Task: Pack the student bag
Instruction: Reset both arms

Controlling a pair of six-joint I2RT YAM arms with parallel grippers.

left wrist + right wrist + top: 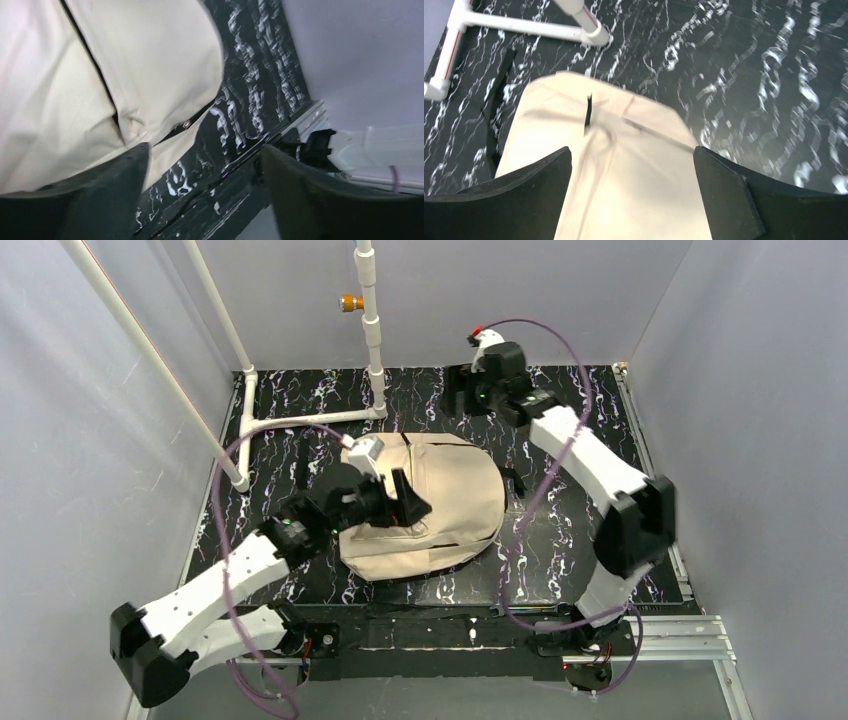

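- The student bag (460, 490) lies flat near the middle of the black marbled table (300, 405). Its far edge is near the foot of the white pipe frame (372, 330). No loose items for packing show in any view.
- The left gripper (204, 162) has its jaws apart with nothing between them. It hangs over the left part of the bag. In the wrist view one jaw sits above the fabric edge and the other above bare table. Contact with the cloth cannot be confirmed.
- The right gripper (633, 152) has its jaws spread wide and is empty. It is held at the far side of the table, apart from the bag and looking back over it.
- The zip pull (186, 123) is a small metal tab at the end of a dark zip line, near the bag's edge and just ahead of the left jaws. Whether that zip is fully closed cannot be told.
- Assessment: with both grippers empty and nothing lying outside, the step in hand appears to concern the bag's closure rather than loading.
- Recommendation: set the left jaws squarely astride the tab and close on the tab alone, not on the surrounding cloth. Draw along the zip line, never across it.
- Recommendation: the soft fabric will likely bunch and slide, so the right gripper should pin or tension the bag before any pull.
- Risk: a shallow pinch may slip off so small a tab.
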